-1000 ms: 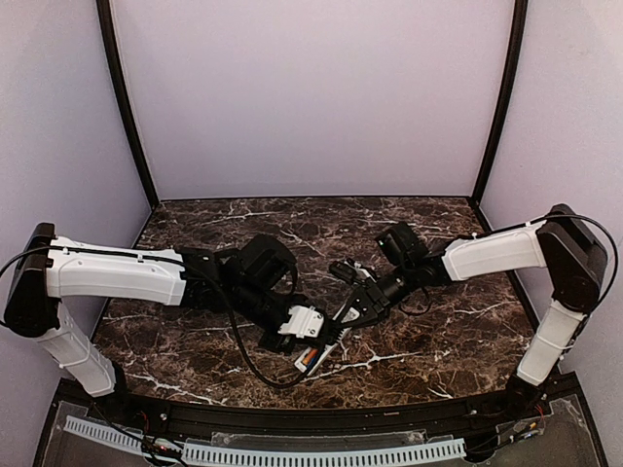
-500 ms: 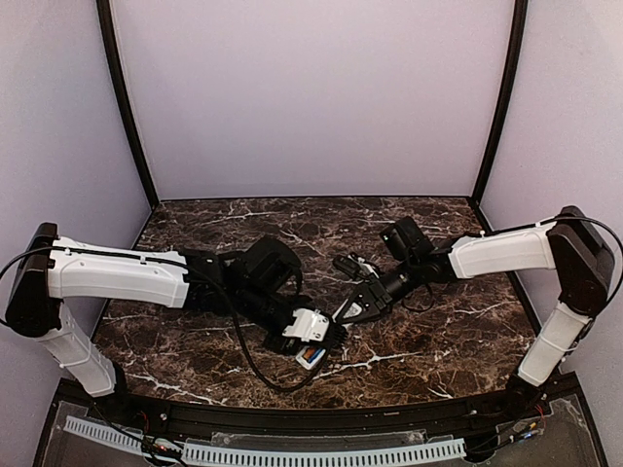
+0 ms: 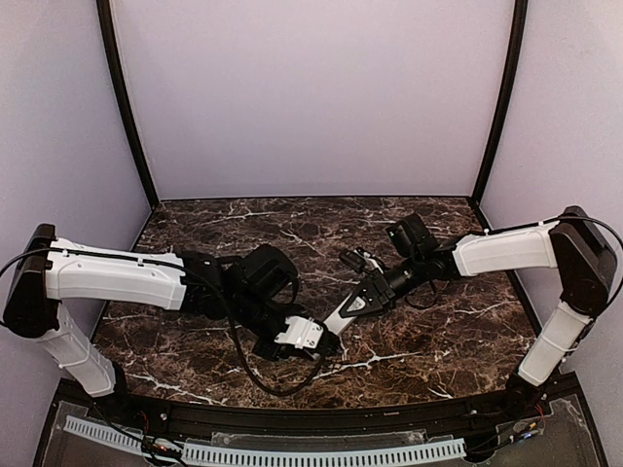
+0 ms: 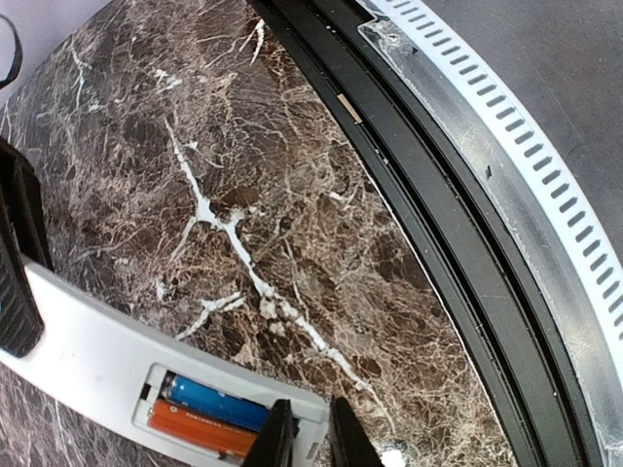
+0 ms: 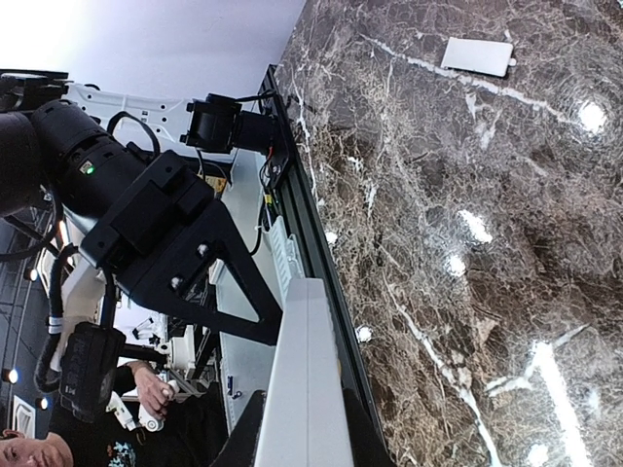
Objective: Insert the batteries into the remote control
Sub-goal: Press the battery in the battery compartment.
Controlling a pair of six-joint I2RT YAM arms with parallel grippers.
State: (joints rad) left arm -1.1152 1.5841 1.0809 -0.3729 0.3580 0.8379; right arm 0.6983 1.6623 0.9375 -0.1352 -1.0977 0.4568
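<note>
The remote control (image 3: 343, 313) is a slim white bar held slantwise above the marble table (image 3: 438, 341). My right gripper (image 3: 354, 305) is shut on its upper part; in the right wrist view the remote control (image 5: 304, 370) runs out between the two fingers. The open compartment faces the left wrist camera, with the batteries side by side inside: a blue one (image 4: 216, 403) and an orange one (image 4: 200, 429). My left gripper (image 4: 310, 440) hovers at the compartment's end, jaws a narrow gap apart, straddling the remote's end wall with nothing held.
A small white cover piece (image 5: 477, 55) lies flat on the marble, away from both grippers. The table's near edge carries a black rail (image 4: 458, 243) and a white slotted strip (image 4: 526, 165), close to the left gripper.
The left gripper has slid toward the near edge and its jaws have parted slightly. The right arm has drawn the remote a little up and to the right.
</note>
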